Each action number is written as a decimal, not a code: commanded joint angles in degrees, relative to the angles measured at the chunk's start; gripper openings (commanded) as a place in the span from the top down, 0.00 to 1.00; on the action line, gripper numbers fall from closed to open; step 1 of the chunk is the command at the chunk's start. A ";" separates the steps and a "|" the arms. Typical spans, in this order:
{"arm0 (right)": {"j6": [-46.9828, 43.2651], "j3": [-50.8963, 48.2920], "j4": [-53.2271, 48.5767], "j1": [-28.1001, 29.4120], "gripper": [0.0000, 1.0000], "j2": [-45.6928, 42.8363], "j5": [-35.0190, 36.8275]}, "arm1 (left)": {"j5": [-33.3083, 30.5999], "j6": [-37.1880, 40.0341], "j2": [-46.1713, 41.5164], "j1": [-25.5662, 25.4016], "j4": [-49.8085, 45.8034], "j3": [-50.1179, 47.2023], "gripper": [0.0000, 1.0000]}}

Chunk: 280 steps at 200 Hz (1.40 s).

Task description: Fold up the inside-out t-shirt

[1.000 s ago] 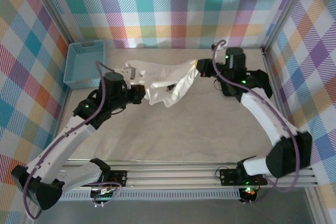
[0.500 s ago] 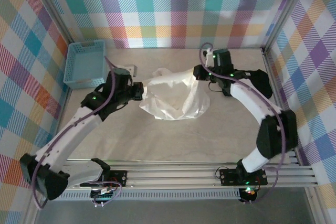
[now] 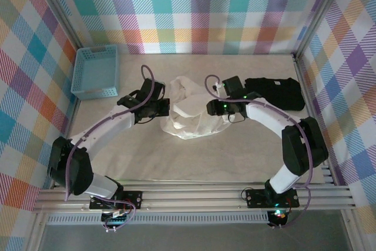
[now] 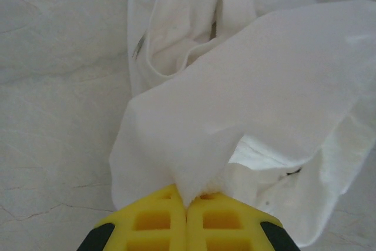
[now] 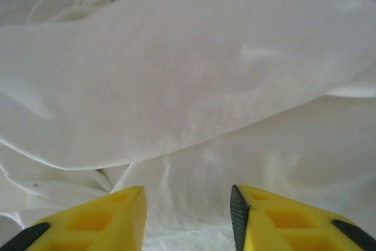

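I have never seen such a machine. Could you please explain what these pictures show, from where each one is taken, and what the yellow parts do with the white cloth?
The machine is a left arm and a right arm, fixed at the near edge of a table. Each ends in a two-finger pincer. The wide picture comes from a camera above and behind the arms; the two close pictures come from cameras on the wrists, so the yellow parts are the pincers' fingers. On the table lie a crumpled white t-shirt, a blue basket at the far left and a folded black garment at the right. The left pincer is shut on a fold of the t-shirt. The right pincer stands open close to the cloth, holding nothing.
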 commanded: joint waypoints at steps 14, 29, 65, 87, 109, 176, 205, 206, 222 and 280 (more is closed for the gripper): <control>-1.80 3.93 1.27 -0.09 0.50 5.99 4.95 | -1.96 -0.86 0.14 1.02 1.35 0.56 1.00; -2.54 6.51 0.33 -0.06 0.47 8.96 9.03 | -2.69 -0.75 -0.87 1.09 0.92 0.16 1.00; -4.37 11.91 0.04 -0.04 0.44 14.63 13.87 | -4.27 -0.49 -4.55 1.81 0.60 -1.43 1.00; -5.03 14.28 0.71 -0.07 0.49 16.39 15.52 | -4.64 -0.29 -6.00 2.60 0.73 -2.66 1.00; -5.71 15.19 1.10 -0.28 0.52 15.46 17.28 | -4.51 -0.20 -6.03 3.06 0.74 -3.46 1.00; -4.14 12.71 -1.07 -4.55 0.41 10.53 12.21 | -2.91 -0.17 -5.50 3.23 1.50 -3.50 1.00; -1.45 13.06 -0.16 -7.22 0.37 10.60 6.24 | -2.91 0.04 -5.62 3.24 1.35 -3.45 1.00; -1.41 13.14 -0.19 -7.34 0.37 10.68 6.05 | -2.91 0.07 -5.59 3.24 1.35 -3.47 1.00; -0.36 14.62 -0.18 -8.14 0.36 12.71 3.29 | -2.81 0.06 -5.59 3.24 1.35 -3.49 1.00; 2.61 15.48 2.36 -8.42 0.43 16.44 -5.36 | -1.70 -0.15 -4.93 3.26 1.75 -3.31 1.00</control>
